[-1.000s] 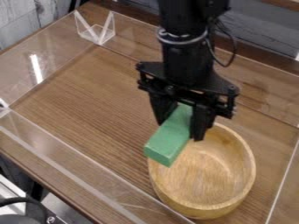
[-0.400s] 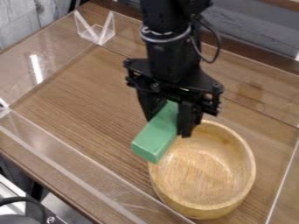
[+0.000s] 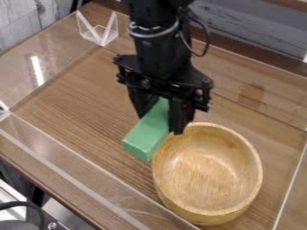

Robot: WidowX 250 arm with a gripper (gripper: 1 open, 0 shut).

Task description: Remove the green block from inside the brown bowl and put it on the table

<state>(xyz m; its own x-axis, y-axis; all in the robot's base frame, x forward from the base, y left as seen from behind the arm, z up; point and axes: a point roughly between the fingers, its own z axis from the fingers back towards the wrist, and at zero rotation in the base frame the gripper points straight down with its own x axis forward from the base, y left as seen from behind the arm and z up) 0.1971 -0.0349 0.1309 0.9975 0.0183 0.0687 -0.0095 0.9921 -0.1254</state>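
A brown wood-grain table (image 3: 84, 99) fills the view, fenced by low clear walls (image 3: 72, 184), with a small clear stand (image 3: 96, 29) at the far left corner. And here's the action: the black gripper (image 3: 162, 121) points straight down, its jaws clamped tight on the upper end of the green block (image 3: 146, 135), which hangs tilted in the air with its lower end swinging out to the near left. Where is it now? It's outside the brown bowl (image 3: 210, 175), just past the bowl's left rim and above bare wood, though whether the low corner is touching the table is hard to call from this angle; it looks just clear of it. The bowl sits at the near right and, as far as one can see inside, it's empty. So the harder half looks done: the block is out of the bowl. What's left, by my reckoning, is to lower it the rest of the way, let the jaws part, and leave it lying flat on the wood. The count: one block, one bowl, one gripper, one arm, one clear stand.
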